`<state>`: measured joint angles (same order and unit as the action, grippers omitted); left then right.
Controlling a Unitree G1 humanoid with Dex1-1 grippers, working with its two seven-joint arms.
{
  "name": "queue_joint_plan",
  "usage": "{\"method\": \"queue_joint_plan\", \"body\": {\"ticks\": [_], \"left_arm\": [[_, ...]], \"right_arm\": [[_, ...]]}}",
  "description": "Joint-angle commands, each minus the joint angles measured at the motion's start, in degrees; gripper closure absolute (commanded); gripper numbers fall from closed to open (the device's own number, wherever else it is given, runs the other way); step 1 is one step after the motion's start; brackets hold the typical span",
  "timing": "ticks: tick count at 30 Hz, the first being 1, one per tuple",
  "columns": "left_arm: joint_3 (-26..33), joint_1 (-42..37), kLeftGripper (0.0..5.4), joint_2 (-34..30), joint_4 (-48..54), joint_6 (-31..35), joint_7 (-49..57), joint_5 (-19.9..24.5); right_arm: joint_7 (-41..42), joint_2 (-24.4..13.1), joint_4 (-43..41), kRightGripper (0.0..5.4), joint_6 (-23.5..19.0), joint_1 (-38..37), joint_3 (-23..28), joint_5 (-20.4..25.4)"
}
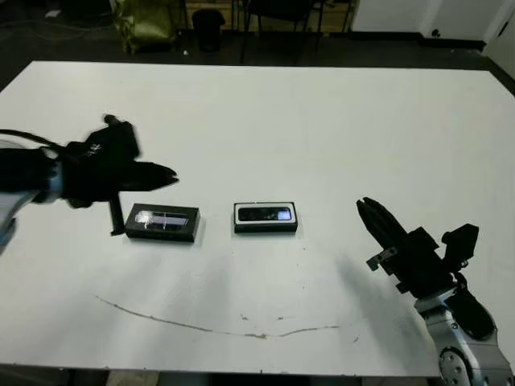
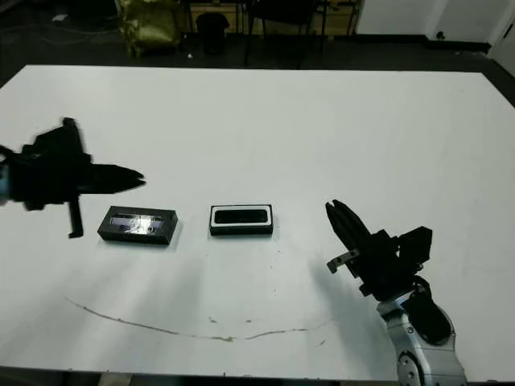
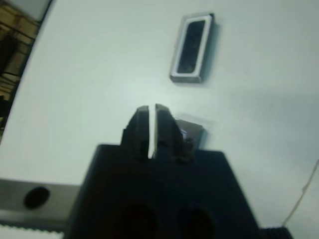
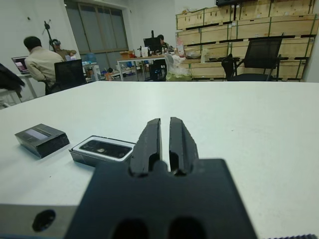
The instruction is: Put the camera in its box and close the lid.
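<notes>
Nearest the robot, the right gripper point(image 1: 374, 215) hovers low over the worktop point(image 1: 322, 121), jaws pressed together on nothing. Farther in, the box point(image 1: 265, 217) lies with the camera point(image 1: 266, 214) already in it, long axis running left to right, well to that gripper's left. Just beside it to the left sits the lid point(image 1: 162, 222), lying the same way. The left gripper point(image 1: 165, 176), jaws likewise closed and empty, hangs well above the lid, so the left arm is judged the nearer one for lifting it.
</notes>
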<state>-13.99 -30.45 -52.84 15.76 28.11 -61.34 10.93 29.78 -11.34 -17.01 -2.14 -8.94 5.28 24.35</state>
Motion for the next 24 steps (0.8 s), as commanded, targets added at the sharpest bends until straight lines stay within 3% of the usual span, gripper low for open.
{"method": "queue_joint_plan", "body": {"ticks": [1,13,19,24], "left_arm": [[-5.4,-3.2,5.4,0.9,-1.3,1.3,-3.4,-3.3],[-13.2,-10.7,5.4,1.7,-5.2,1.2,-13.2,-11.2],[-17.1,-12.1,5.4,1.5,-6.0,-0.2,-18.0,-15.6],[-18.0,-11.3,5.4,1.5,-7.5,-2.2,-20.5,-16.8]], "right_arm": [[-0.2,-1.1,0.3,5.38,-1.3,-0.4,0.2,0.0],[-0.9,-1.3,-0.2,5.38,0.1,-0.9,-0.2,-1.6],[-2.6,-1.5,-1.6,5.38,-1.7,-1.3,-0.2,-2.2],[-3.1,-1.8,-2.0,5.38,-2.9,-1.6,-0.2,-1.8]]}}
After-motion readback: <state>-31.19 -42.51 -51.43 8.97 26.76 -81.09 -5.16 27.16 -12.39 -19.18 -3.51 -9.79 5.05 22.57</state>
